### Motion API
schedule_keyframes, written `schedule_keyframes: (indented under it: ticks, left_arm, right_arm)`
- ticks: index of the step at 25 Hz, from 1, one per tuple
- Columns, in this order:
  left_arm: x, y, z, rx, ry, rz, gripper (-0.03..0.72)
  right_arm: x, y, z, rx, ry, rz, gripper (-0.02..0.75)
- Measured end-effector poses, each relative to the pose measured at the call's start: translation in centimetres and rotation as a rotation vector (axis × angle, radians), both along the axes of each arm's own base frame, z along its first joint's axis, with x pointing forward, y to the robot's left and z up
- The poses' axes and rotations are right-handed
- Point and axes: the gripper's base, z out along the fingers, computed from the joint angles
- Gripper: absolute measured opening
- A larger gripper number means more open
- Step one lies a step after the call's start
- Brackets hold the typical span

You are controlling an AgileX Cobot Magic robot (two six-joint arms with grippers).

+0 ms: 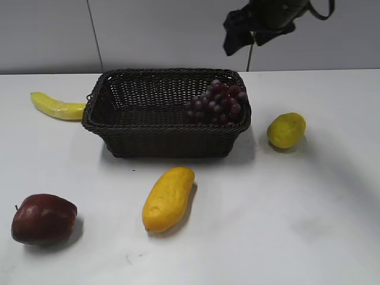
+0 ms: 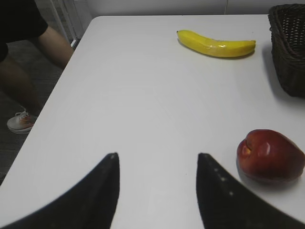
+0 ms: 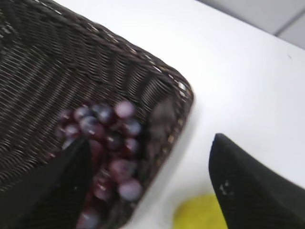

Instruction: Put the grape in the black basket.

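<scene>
The grape (image 1: 217, 103), a dark red-purple bunch, lies inside the black basket (image 1: 148, 134) against its right wall; it also shows in the right wrist view (image 3: 107, 143). My right gripper (image 1: 243, 32) hangs open and empty high above the basket's right end; in its own view the gripper (image 3: 150, 143) spans the basket rim (image 3: 162, 81). My left gripper (image 2: 157, 155) is open and empty over bare table, left of the dark red apple (image 2: 269, 155). The left gripper is out of the exterior view.
A banana (image 1: 56, 105) lies left of the basket, also in the left wrist view (image 2: 217, 44). A yellow mango (image 1: 168, 198) lies in front, a lemon (image 1: 286, 130) to the right, the apple (image 1: 43, 218) front left. A person's leg (image 2: 28, 71) stands beyond the table's left edge.
</scene>
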Motion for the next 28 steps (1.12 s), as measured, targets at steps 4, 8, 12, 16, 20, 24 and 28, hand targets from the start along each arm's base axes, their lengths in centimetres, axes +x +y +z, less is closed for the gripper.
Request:
schedule_keyframes:
  ticks: [4, 8, 12, 16, 20, 24, 28]
  left_arm:
    - [0.0, 0.0, 0.0, 0.000, 0.000, 0.000, 0.480]
    - [0.0, 0.0, 0.0, 0.000, 0.000, 0.000, 0.480]
    - [0.0, 0.0, 0.0, 0.000, 0.000, 0.000, 0.480]
    - [0.0, 0.0, 0.0, 0.000, 0.000, 0.000, 0.480]
    - [0.0, 0.0, 0.0, 0.000, 0.000, 0.000, 0.480]
    - [0.0, 0.0, 0.0, 0.000, 0.000, 0.000, 0.480]
    - [0.0, 0.0, 0.0, 0.000, 0.000, 0.000, 0.480]
  right_arm:
    - [0.2, -3.7, -0.3, -0.111, 0.108, -0.074, 0.574]
    - [0.3, -8.2, -0.8, -0.150, 0.235, -0.172, 0.574]
    - [0.2, -13.0, -1.0, -0.158, 0.336, -0.294, 0.574]
    - [-0.6, -15.8, -0.5, -0.133, 0.352, -0.369, 0.574]
    - [-3.3, -15.8, 1.1, -0.116, 0.349, -0.373, 0.574]
    - [-7.5, -15.6, 2.5, -0.071, 0.360, -0.378, 0.574]
    - [-12.5, -15.5, 3.0, -0.024, 0.324, -0.384, 0.573]
